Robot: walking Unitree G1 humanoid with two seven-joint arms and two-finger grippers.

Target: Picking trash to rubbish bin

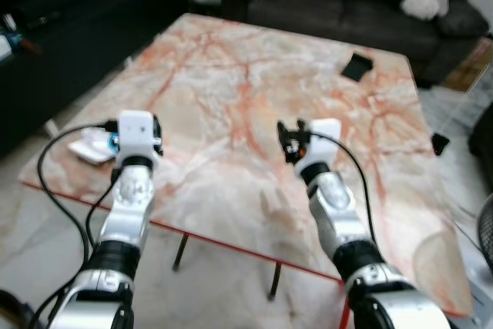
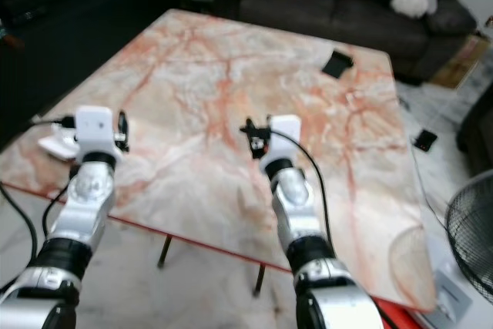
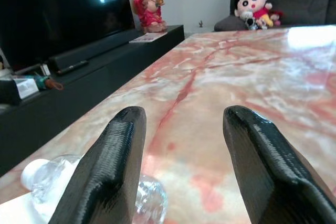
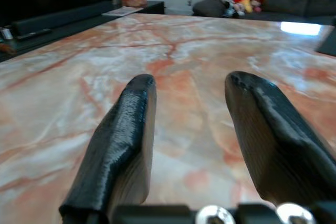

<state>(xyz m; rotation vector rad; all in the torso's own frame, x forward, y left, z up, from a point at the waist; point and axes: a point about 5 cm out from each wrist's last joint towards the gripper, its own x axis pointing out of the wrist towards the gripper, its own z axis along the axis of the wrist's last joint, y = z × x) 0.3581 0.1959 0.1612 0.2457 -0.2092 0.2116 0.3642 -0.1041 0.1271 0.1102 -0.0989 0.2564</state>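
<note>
Both silver arms reach forward over the near edge of the marble bench (image 1: 231,90). Left hand (image 3: 181,145) hovers low over the bench's near-left part, its two black fingers spread apart with nothing between them. Right hand (image 4: 191,129) hangs near the bench's middle, fingers likewise parted and empty.

Just beside the left hand, at about 9 o'clock from it in the head views, lies the trash: a clear plastic bottle (image 3: 50,179) on its side, resting on something flat and white (image 1: 91,146), perhaps a tissue or wrapper; the blur leaves that unsettled. At about 1 o'clock on the bench sits a small dark flat item (image 1: 357,65). I can pick out no bin.

Judged from this, the step in hand is the approach to the bottle. Its body lies outside the gap of the fingers, so the left hand would need to swing toward 9 o'clock, drop, and straddle the bottle across its width before closing. Being round, it could roll away.
</note>
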